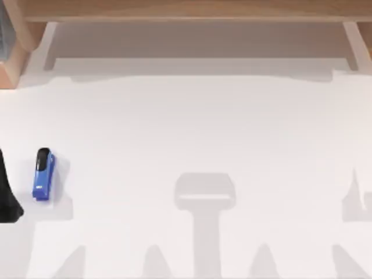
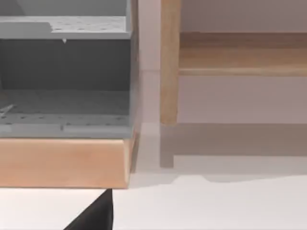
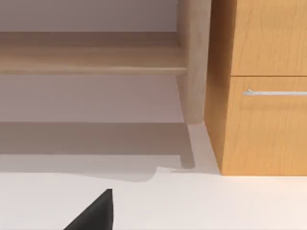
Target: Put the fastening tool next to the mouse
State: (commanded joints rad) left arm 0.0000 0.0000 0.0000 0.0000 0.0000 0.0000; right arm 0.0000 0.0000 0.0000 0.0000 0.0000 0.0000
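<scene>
The fastening tool [image 1: 43,175] is a small blue stapler. It lies flat on the white table near the left edge, with its black rounded end toward the back. Just left of it, a black shape [image 1: 8,195] reaches in from the top view's left edge and looks like part of my left arm. It is apart from the stapler. A black wedge of my left gripper [image 2: 96,215] shows in the left wrist view, and one of my right gripper [image 3: 96,213] in the right wrist view. Both are over bare table. The mouse is out of view.
A wooden shelf [image 1: 192,11] runs along the back on slim legs [image 2: 169,62]. A grey open-fronted unit on a wooden base [image 2: 62,160] stands at the back left. A wooden drawer cabinet [image 3: 264,86] stands at the back right.
</scene>
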